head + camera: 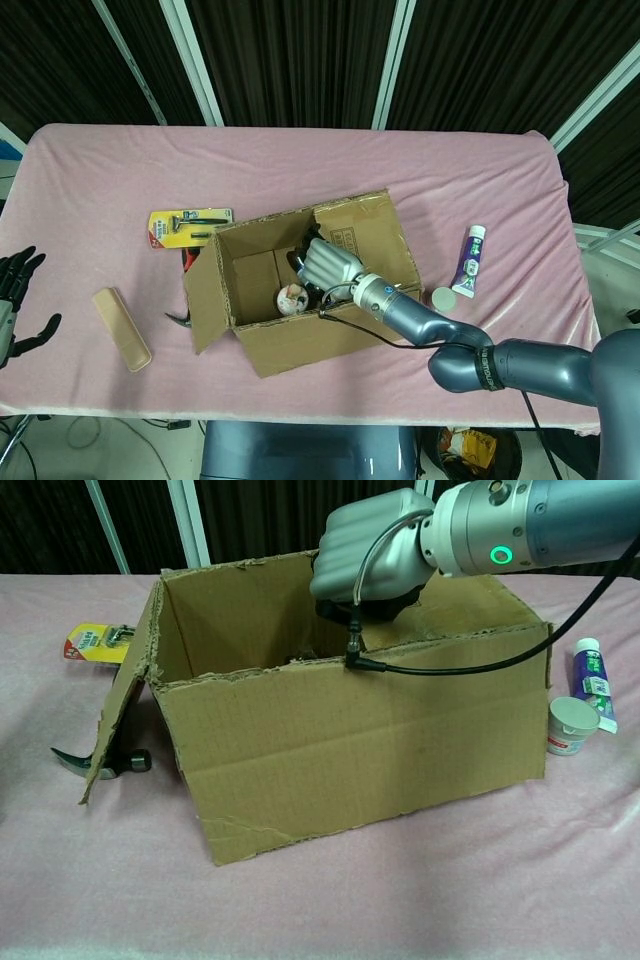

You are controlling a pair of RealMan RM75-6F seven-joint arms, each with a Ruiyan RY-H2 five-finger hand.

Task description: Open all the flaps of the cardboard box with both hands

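1. Cardboard box sits mid-surface on the pink cloth, top open toward the cameras.
2. Left-end flap hangs outward and down; right-end flap lies folded inward over the opening.
3. Right hand is inside the box at that inward flap, fingers dipped below the rim. Fingertips are hidden in both views, so I cannot tell whether it grips the flap or only touches it.
4. Left hand hovers at the surface's far left edge, well apart from the box, fingers spread, holding nothing.
5. Risk: the box is unbraced. Lifting the flap one-handed could drag or tip it toward the small jar and tube.
6. Risk: the cable draped over the front wall may snag the torn rim.
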